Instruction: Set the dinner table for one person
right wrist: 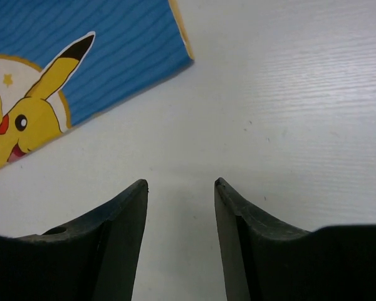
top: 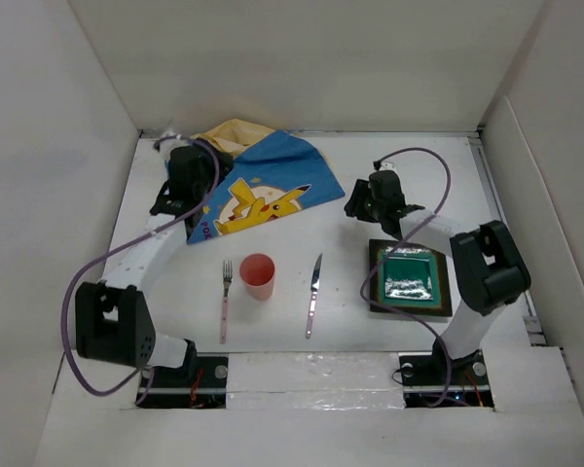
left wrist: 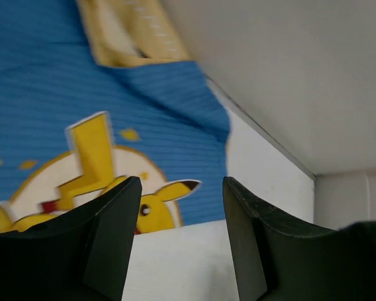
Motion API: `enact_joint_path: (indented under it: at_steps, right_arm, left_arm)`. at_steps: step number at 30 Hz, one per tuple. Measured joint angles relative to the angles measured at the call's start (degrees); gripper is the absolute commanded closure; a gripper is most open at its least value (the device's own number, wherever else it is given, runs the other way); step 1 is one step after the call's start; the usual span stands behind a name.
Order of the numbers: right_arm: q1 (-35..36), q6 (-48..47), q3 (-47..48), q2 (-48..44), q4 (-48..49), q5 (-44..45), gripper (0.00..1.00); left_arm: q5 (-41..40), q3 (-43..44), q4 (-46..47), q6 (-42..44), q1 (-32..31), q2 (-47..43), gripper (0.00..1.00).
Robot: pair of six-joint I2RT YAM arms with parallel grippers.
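On the white dinner table (top: 419,165) lie a fork with a pink handle (top: 225,298), a red cup (top: 258,275), a knife with a pink handle (top: 313,294) and a square green plate (top: 410,276) on the right. A blue cartoon mat (top: 258,190) lies crumpled at the back left; it also shows in the left wrist view (left wrist: 62,94) and the right wrist view (right wrist: 69,56). My left gripper (top: 172,206) hovers at the mat's left edge, open and empty (left wrist: 182,188). My right gripper (top: 362,206) is open and empty (right wrist: 180,183) over bare table, right of the mat.
White walls (top: 302,58) border the table on three sides. The plate is empty and shiny (top: 410,286). Purple cables (top: 423,156) loop off both arms.
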Motion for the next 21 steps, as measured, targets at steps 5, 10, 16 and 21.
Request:
enact_joint_path:
  at_steps: [5, 10, 16, 21]
  right_arm:
    - [-0.42, 2.51, 6.69, 7.98, 0.07, -1.86, 0.51]
    - [-1.40, 3.72, 8.92, 10.62, 0.48, -3.10, 0.51]
    - [-2.64, 3.85, 8.57, 10.64, 2.58, -5.68, 0.51]
    - [-3.69, 3.67, 10.78, 12.52, 2.32, -6.71, 0.50]
  left_arm:
    - [-3.61, -16.46, -3.34, -8.15, 8.92, -9.05, 0.49]
    - [-3.85, -24.28, -12.11, -10.67, 15.52, -12.31, 0.53]
    - [-3.04, -29.90, -16.76, -11.50, 22.38, -13.31, 0.58]
    - [-2.05, -31.95, -17.27, -13.16, 22.32, -11.69, 0.60]
